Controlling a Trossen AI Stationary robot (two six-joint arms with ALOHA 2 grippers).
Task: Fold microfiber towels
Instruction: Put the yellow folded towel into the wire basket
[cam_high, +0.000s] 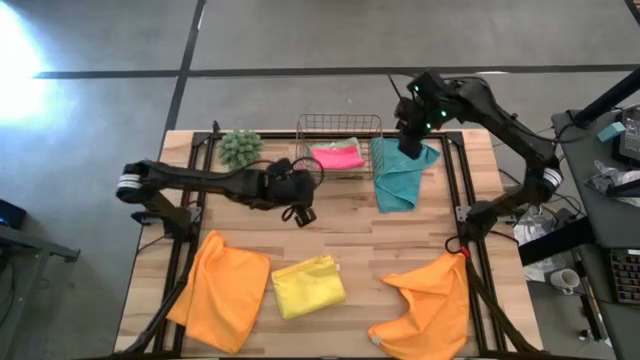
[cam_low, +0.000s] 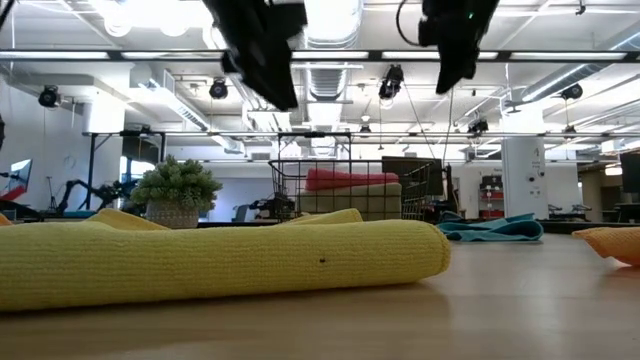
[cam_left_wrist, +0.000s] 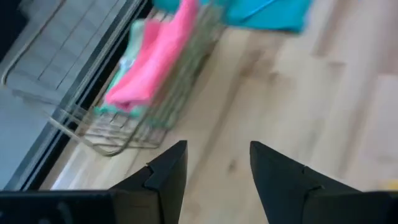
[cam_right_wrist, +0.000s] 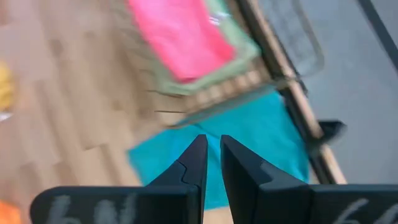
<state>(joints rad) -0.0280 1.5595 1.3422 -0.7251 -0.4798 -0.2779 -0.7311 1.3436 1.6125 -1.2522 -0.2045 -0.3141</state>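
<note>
High view | left gripper (cam_high: 303, 213) centre frame, fingers parted, empty | right gripper (cam_high: 411, 147) upper right over rumpled teal microfiber towel (cam_high: 402, 178), fingers nearly closed, empty

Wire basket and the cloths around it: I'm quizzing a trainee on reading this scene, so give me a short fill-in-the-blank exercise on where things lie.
1. The folded pink microfiber towel lies inside the ____.
2. The teal microfiber towel lies on the wooden table directly below the ____ gripper.
3. Between the two orange microfiber towels lies a folded towel coloured ____.
4. The left gripper hangs empty, its fingers ____.

Missing words: wire basket; right; yellow; open.
</note>
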